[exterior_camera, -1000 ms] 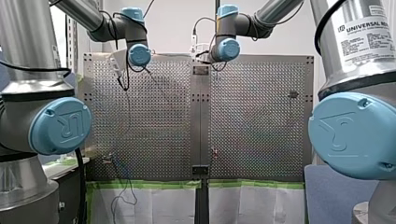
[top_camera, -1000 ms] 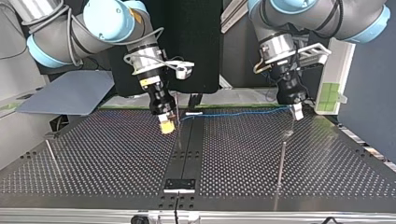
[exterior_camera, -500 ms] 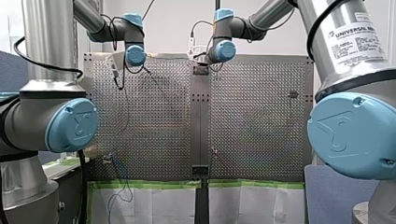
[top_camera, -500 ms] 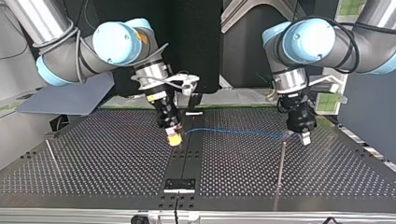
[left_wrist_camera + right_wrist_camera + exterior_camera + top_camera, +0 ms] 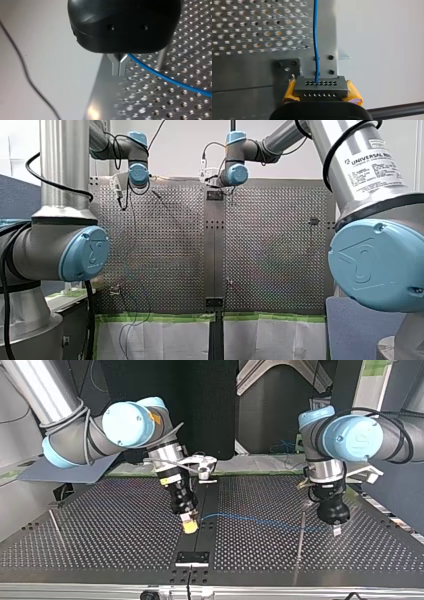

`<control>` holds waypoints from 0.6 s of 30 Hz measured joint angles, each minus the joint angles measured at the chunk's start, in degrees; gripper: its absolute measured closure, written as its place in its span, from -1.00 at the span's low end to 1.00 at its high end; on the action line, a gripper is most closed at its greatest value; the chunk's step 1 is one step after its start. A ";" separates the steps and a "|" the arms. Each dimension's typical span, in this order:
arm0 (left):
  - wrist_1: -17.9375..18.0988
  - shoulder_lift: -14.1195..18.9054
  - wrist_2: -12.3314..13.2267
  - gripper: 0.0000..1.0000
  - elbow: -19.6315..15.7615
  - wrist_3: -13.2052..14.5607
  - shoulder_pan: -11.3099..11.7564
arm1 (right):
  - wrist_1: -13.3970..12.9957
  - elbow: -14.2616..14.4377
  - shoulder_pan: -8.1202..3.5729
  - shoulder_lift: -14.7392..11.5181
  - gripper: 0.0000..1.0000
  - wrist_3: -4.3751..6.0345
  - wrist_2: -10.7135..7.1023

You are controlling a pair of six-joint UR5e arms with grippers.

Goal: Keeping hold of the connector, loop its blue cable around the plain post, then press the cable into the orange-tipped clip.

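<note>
Holding: right gripper (image 5: 189, 525) clamped on stiff connector (image 5: 320, 86) | left gripper (image 5: 119, 67) pinched on blue cable (image 5: 260, 521) | judged light, limp, likely slippery

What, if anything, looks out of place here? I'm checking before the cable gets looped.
Nothing stands out: the blue cable runs unkinked from the connector in my right gripper to my left gripper, near the plain post.

Silver arms (image 5: 64, 170), blue joint caps (image 5: 372, 265) — silver-grey left pincer (image 5: 119, 72).
</note>
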 joint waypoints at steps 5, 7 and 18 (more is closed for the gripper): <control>-1.41 -1.98 1.86 1.00 2.72 -0.11 0.40 | -0.36 -2.68 -0.29 0.47 1.00 -0.08 0.30; -1.50 -2.48 2.03 1.00 3.72 -0.22 0.57 | -0.36 -3.72 -0.35 0.84 1.00 -0.19 0.46; -1.58 -4.32 1.09 1.00 9.39 -1.73 3.13 | 0.45 -6.42 -0.38 2.52 1.00 -1.36 1.27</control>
